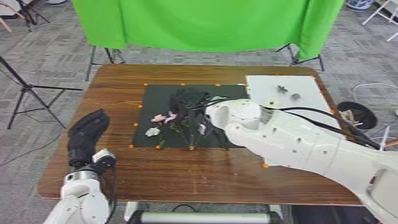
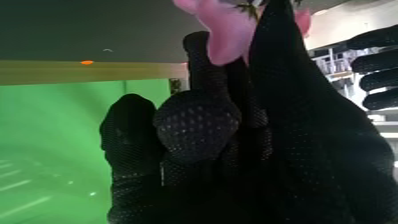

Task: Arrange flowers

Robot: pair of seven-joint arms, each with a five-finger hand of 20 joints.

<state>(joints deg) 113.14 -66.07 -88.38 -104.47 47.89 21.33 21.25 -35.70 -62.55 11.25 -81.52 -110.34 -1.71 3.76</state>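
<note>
My right hand [image 1: 187,101] is over the dark mat [image 1: 149,102], just above the pink flowers [image 1: 160,118] and beside several stems. A white flower [image 1: 152,131] lies on the mat's left part. In the right wrist view, the fingers of my right hand [image 2: 197,125] are curled, and a pink flower [image 2: 227,30] is pinched at their tips, its petals partly covered by the glove. My left hand [image 1: 87,131] rests above the table's left side with straight fingers; in the right wrist view, the left hand [image 2: 380,67] appears farther off.
A white board [image 1: 293,107] at the back right of the brown table [image 1: 209,175] carries small grey-green pieces [image 1: 282,89]. The right arm extends across the table's right half. A dark bin [image 1: 357,114] stands beyond the right edge, and a green cloth [image 1: 209,25] hangs behind.
</note>
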